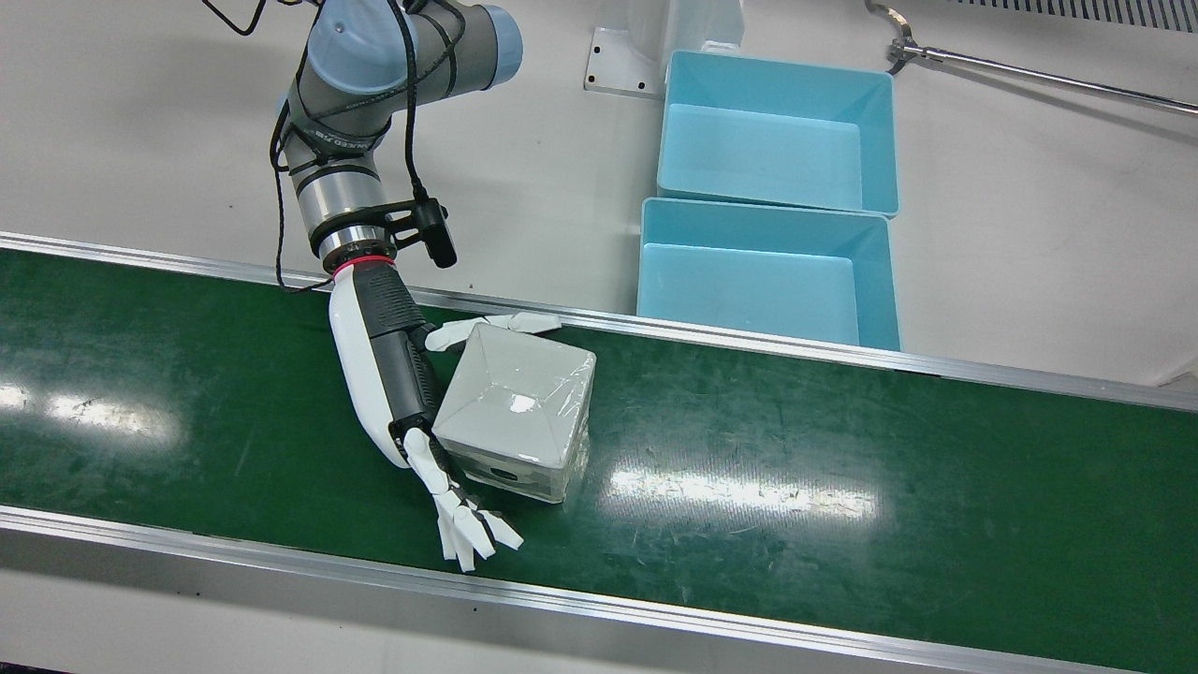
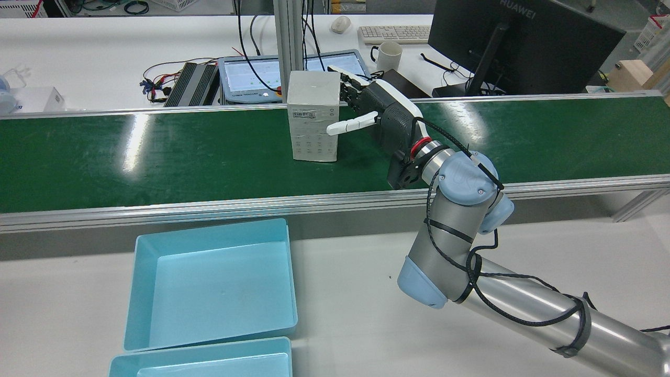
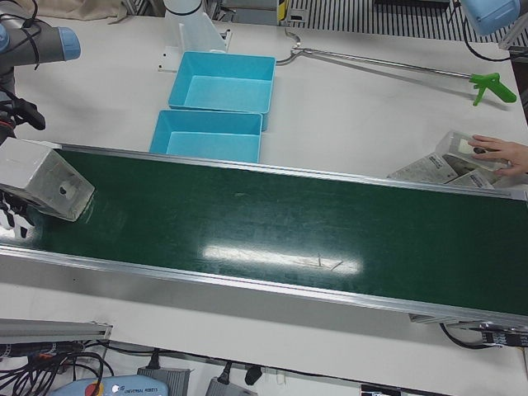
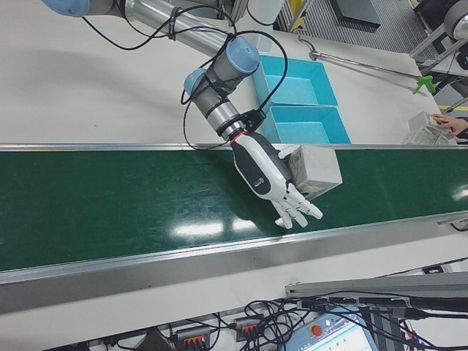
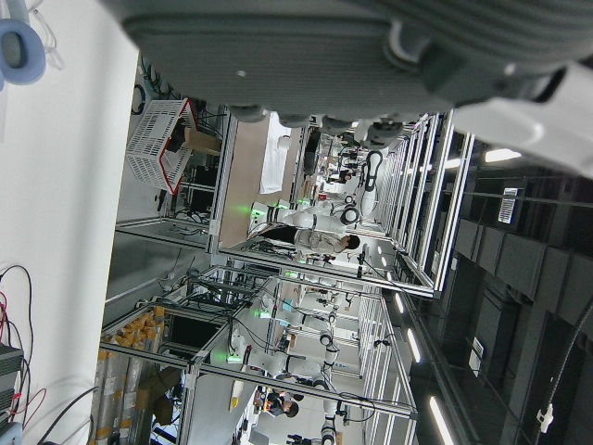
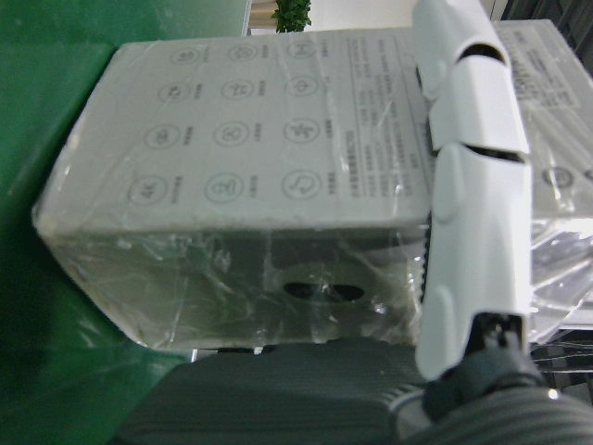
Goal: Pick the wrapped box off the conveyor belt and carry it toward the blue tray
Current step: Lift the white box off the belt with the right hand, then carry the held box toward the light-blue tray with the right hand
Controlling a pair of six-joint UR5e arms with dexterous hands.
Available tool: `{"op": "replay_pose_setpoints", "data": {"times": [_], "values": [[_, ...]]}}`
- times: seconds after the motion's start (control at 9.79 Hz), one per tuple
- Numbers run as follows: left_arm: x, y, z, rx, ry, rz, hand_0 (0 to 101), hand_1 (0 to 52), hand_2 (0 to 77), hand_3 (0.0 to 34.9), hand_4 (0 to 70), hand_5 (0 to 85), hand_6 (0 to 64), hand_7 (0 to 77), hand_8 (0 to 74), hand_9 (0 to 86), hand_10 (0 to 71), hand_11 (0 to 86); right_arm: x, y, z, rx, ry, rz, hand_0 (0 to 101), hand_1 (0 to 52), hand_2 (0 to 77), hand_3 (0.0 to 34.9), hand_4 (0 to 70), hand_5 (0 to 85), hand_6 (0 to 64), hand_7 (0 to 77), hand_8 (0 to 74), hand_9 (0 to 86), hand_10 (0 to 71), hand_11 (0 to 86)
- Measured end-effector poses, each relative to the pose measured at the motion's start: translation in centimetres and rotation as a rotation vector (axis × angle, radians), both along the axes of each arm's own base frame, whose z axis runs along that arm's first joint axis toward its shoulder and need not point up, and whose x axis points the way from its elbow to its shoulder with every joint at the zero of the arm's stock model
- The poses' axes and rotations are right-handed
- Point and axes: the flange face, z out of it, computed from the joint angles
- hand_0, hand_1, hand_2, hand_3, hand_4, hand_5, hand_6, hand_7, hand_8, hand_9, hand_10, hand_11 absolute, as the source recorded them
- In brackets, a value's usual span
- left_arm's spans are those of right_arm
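Observation:
The wrapped box (image 1: 515,412), grey-white under clear film, stands on the green conveyor belt (image 1: 842,449). It also shows in the rear view (image 2: 313,118), the left-front view (image 3: 45,181), the right-front view (image 4: 316,170) and the right hand view (image 6: 250,185). My right hand (image 1: 393,374) is open and lies against the box's side, palm to it. Its thumb (image 2: 353,124) reaches over the face towards the trays, and its fingers (image 1: 468,529) stretch straight past the far edge. The blue tray (image 1: 763,220) sits beside the belt. My left hand (image 5: 324,46) shows only as a dark palm.
A second blue tray (image 1: 777,75) stands behind the first. A long grabber tool (image 1: 1029,80) lies on the white table. Further wrapped boxes (image 3: 450,165) and a person's hand (image 3: 503,153) are at the belt's far end. Metal rails (image 1: 655,328) edge the belt.

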Motion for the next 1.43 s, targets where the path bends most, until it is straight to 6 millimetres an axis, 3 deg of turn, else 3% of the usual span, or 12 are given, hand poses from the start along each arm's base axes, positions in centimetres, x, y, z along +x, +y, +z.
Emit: {"op": "replay_pose_setpoints", "data": {"times": [0.1, 0.2, 0.31, 0.41, 0.51, 0.61, 0.72, 0.92, 1.12, 1.23, 1.33, 1.43], "values": [[0.0, 0.0, 0.0, 0.000, 0.000, 0.000, 0, 0.0, 0.5, 0.0, 0.0, 1.1, 0.5, 0.5, 0.5, 0.0, 0.0, 0.5, -0.5, -0.1, -0.4, 0.001, 0.001, 0.000, 47, 17.5, 15.8, 5.0, 4.9, 7.6, 4.4, 13.6, 4.9, 7.1, 0.0, 1.1], [0.0, 0.0, 0.0, 0.000, 0.000, 0.000, 0, 0.0, 0.5, 0.0, 0.0, 1.1, 0.5, 0.5, 0.5, 0.5, 0.0, 0.0, -0.7, -0.2, -0.9, 0.003, -0.002, 0.001, 56, 25.6, 24.5, 3.4, 17.5, 22.9, 15.8, 30.0, 14.2, 17.5, 7.1, 1.1], [0.0, 0.0, 0.0, 0.000, 0.000, 0.000, 0, 0.0, 1.1, 0.0, 0.0, 1.1, 0.5, 0.5, 0.5, 0.5, 0.0, 0.0, -0.8, -0.3, -1.2, 0.005, -0.006, 0.006, 56, 25.6, 24.5, 3.4, 17.5, 22.9, 15.8, 30.0, 14.2, 17.5, 7.1, 1.1], [0.0, 0.0, 0.0, 0.000, 0.000, 0.000, 0, 0.0, 1.1, 0.0, 0.0, 1.1, 0.0, 0.5, 0.5, 0.5, 0.5, 0.5, -0.6, -0.3, -1.3, 0.003, -0.011, 0.017, 59, 24.0, 26.2, 0.2, 25.1, 29.5, 20.2, 32.2, 22.9, 26.7, 11.4, 1.1], [0.0, 0.0, 0.0, 0.000, 0.000, 0.000, 0, 0.0, 1.1, 0.0, 0.0, 1.1, 0.0, 0.5, 0.5, 0.5, 0.5, 0.5, -0.4, -0.3, -1.4, 0.002, -0.015, 0.026, 56, 19.1, 30.0, 0.5, 28.4, 32.7, 23.5, 34.4, 30.5, 32.7, 19.1, 10.4], [0.0, 0.0, 0.0, 0.000, 0.000, 0.000, 0, 0.0, 1.1, 0.0, 0.0, 1.1, 0.5, 0.5, 0.5, 0.5, 0.5, 0.5, 0.0, -0.1, -1.5, 0.004, -0.020, 0.032, 55, 8.7, 34.4, 0.4, 24.0, 44.2, 27.8, 38.2, 36.0, 37.1, 30.0, 20.7], [0.0, 0.0, 0.0, 0.000, 0.000, 0.000, 0, 0.0, 0.5, 0.0, 0.0, 1.1, 0.5, 0.5, 0.5, 0.0, 0.5, 0.5, 0.7, 0.5, -1.7, 0.012, -0.029, 0.036, 46, 1.1, 32.7, 0.0, 12.5, 61.1, 33.8, 46.4, 47.5, 50.2, 38.2, 29.5], [0.0, 0.0, 0.0, 0.000, 0.000, 0.000, 0, 0.0, 0.5, 0.0, 0.0, 1.1, 0.5, 0.5, 0.5, 0.0, 0.0, 0.5, 3.3, 2.4, -3.1, 0.032, -0.050, 0.042, 44, 0.5, 33.8, 0.0, 10.9, 66.5, 35.5, 50.7, 52.4, 57.8, 58.4, 50.7], [0.0, 0.0, 0.0, 0.000, 0.000, 0.000, 0, 0.0, 0.5, 0.0, 0.0, 1.1, 0.5, 0.5, 0.5, 0.0, 0.0, 0.5, 4.5, 5.6, -6.2, 0.080, -0.065, 0.031, 43, 0.5, 36.0, 0.0, 10.9, 67.6, 35.5, 54.0, 54.5, 64.9, 63.3, 57.3], [0.0, 0.0, 0.0, 0.000, 0.000, 0.000, 0, 0.0, 1.1, 0.0, 0.0, 1.1, 0.5, 0.5, 0.5, 0.0, 0.0, 0.5, 3.6, 7.7, -7.6, 0.108, -0.066, 0.023, 43, 0.5, 36.0, 0.0, 10.9, 67.6, 35.5, 54.0, 54.5, 64.9, 63.3, 57.3], [0.0, 0.0, 0.0, 0.000, 0.000, 0.000, 0, 0.0, 0.5, 0.0, 0.0, 1.1, 0.5, 0.5, 0.5, 0.0, 0.5, 0.5, 1.9, 10.1, -8.6, 0.121, -0.070, 0.014, 42, 0.5, 36.0, 0.0, 10.9, 67.6, 35.5, 57.3, 64.9, 76.4, 61.1, 70.9], [0.0, 0.0, 0.0, 0.000, 0.000, 0.000, 0, 0.0, 0.5, 0.0, 0.0, 1.1, 0.5, 0.5, 0.5, 0.5, 0.0, 0.5, -0.3, 12.4, -9.4, 0.123, -0.078, 0.005, 41, 0.5, 36.0, 0.0, 10.9, 67.6, 35.5, 60.5, 70.9, 71.4, 58.4, 70.4]]}}
